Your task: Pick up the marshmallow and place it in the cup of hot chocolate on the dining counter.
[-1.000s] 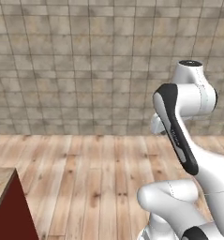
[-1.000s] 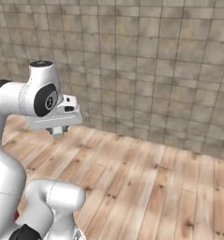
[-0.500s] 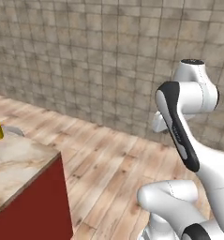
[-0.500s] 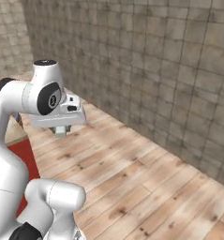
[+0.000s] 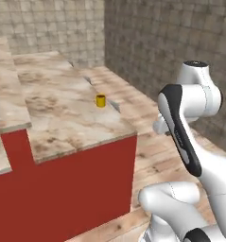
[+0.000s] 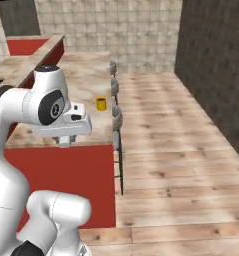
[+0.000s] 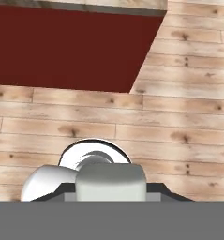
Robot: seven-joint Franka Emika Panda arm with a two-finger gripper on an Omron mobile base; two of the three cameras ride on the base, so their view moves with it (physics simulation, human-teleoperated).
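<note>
i'm on the approach step, arm tucked with the gripper (image 6: pixel 65 142) over the floor, can't tell if its jaws are apart; the cup (image 5: pixel 100 100) sits near the counter (image 5: pixel 67 118) edge, marshmallow too small to spot, so next i must close in.

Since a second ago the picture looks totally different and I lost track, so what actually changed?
The base turned, so the views swung from wall and floor to the dining counter and the yellow cup on it, now seen from both base cameras. That is camera motion; the cup is not seen to move. The arm kept its folded pose, hand over the wooden floor beside the counter's red base. Nothing was grasped.
</note>
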